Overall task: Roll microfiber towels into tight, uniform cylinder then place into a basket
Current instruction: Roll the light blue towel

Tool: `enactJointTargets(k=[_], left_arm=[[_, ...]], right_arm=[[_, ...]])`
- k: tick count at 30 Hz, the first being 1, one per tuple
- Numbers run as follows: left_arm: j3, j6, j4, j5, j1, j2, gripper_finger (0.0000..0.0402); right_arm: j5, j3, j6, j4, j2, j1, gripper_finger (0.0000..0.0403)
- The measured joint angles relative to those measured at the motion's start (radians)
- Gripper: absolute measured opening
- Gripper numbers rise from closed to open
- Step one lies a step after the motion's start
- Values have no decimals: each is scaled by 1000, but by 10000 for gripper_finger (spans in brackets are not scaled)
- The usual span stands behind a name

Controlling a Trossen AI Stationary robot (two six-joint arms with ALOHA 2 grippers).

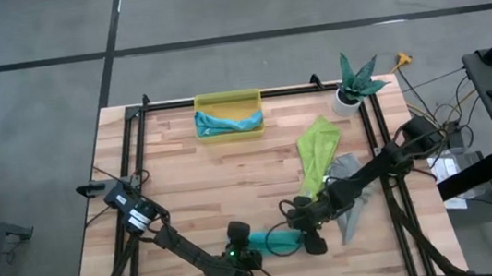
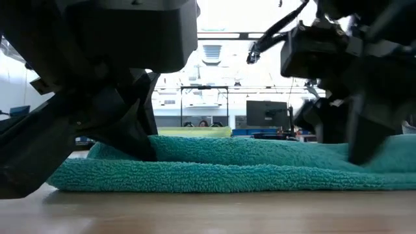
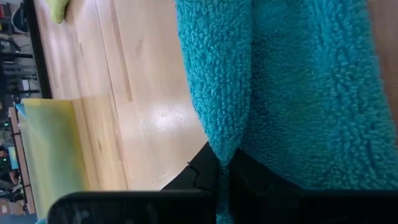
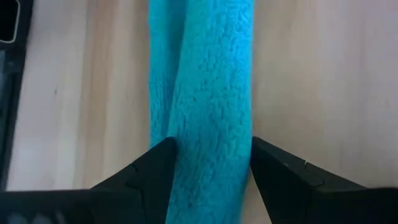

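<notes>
The teal towel (image 1: pixel 276 239) lies near the table's front edge as a long, loosely rolled strip, resting along its length on the wood (image 2: pixel 221 174). My left gripper (image 1: pixel 252 252) is shut on its left end. My right gripper (image 1: pixel 310 238) is open at the right end, one finger on each side of the roll (image 4: pixel 208 124). The yellow basket (image 1: pixel 227 98) stands at the far edge with a light blue towel (image 1: pixel 224 122) in it. A lime green towel (image 1: pixel 317 151) and a grey towel (image 1: pixel 351 202) lie on the right, partly under my right arm. My left gripper pinches a raised fold of the teal towel (image 3: pixel 221 152) between its two shut fingers, at the towel's left end. The fingers slant down from the near left. The towel stays on the table, slack. My right gripper's fingers (image 4: pixel 155 168) stand beside the roll's two long sides, across it, slanting down. I cannot tell whether they touch it.
A white plant pot (image 1: pixel 349 96) stands at the far right corner. A black frame rail (image 1: pixel 223 98) runs along the table's far edge and down both sides. Bare wood lies between the basket and the teal towel (image 1: pixel 224 187).
</notes>
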Motion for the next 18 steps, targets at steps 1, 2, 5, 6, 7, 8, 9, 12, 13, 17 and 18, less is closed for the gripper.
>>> enactJointTargets(k=[1, 2, 5, 6, 7, 8, 9, 12, 13, 17, 18], left_arm=[[0, 0, -1, 0, 0, 0, 0], [0, 0, -1, 1, 0, 0, 0], [0, -1, -5, 5, 0, 0, 0], [-1, -1, -5, 6, 0, 0, 0], [-1, -1, -5, 9, 0, 0, 0], [-1, -1, -5, 13, 0, 0, 0], [-1, -1, -5, 21, 0, 0, 0], [-2, -1, -6, 33, 0, 0, 0], [-3, 1, -7, 34, 0, 0, 0], [-3, 2, -8, 36, 0, 0, 0], [-3, 5, -8, 36, 0, 0, 0]], right_arm=[[-14, 1, 0, 6, 7, 3, 199], [-15, 3, 1, 6, 12, 9, 199], [1, 4, 0, 2, 17, 14, 193], [3, 4, 0, -1, 14, 14, 187], [7, 3, 0, -3, 10, 14, 181], [11, 2, -1, -5, 4, 14, 174], [10, 1, -7, -9, -3, 14, 165], [-3, -2, -24, -37, -33, 16, 133], [-5, -2, -28, -42, -44, 17, 121], [-4, -1, -42, -121, -67, 15, 70], [-1, -1, -46, -134, -67, 15, 57]])
